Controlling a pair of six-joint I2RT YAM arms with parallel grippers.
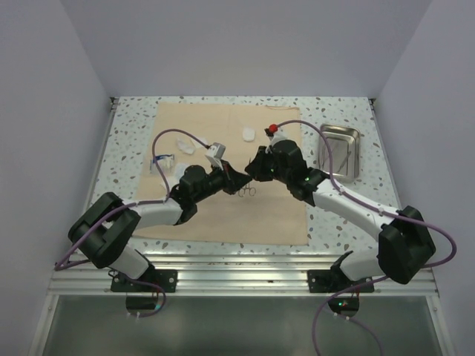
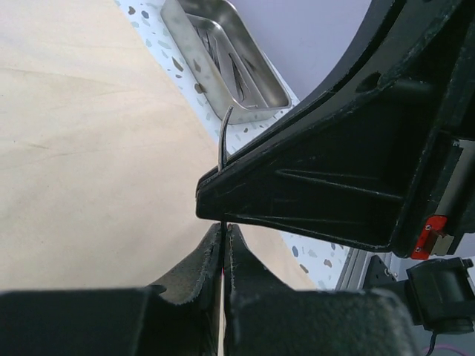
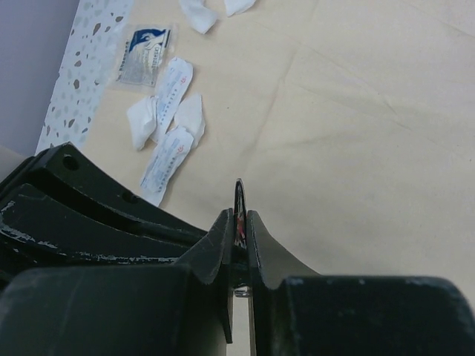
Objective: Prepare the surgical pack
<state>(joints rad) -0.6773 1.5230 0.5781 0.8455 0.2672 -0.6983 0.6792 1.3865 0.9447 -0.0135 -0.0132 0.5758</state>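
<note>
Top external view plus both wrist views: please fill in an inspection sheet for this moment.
Surface: speckled table; beige cloth sheet spread flat on it, lightly creased.
Job's things: steel tray on bare table to the right of the cloth, with instruments inside; gauze packets loose near the cloth's left edge; one slim metal instrument held up between the grippers.
Clutter: nothing seen.
Grippers: left gripper and right gripper meet tip to tip over the cloth's middle, each shut on the slim metal instrument.
Cables: purple cables loop over both arms.
Surroundings: plain pale walls on three sides.
</note>
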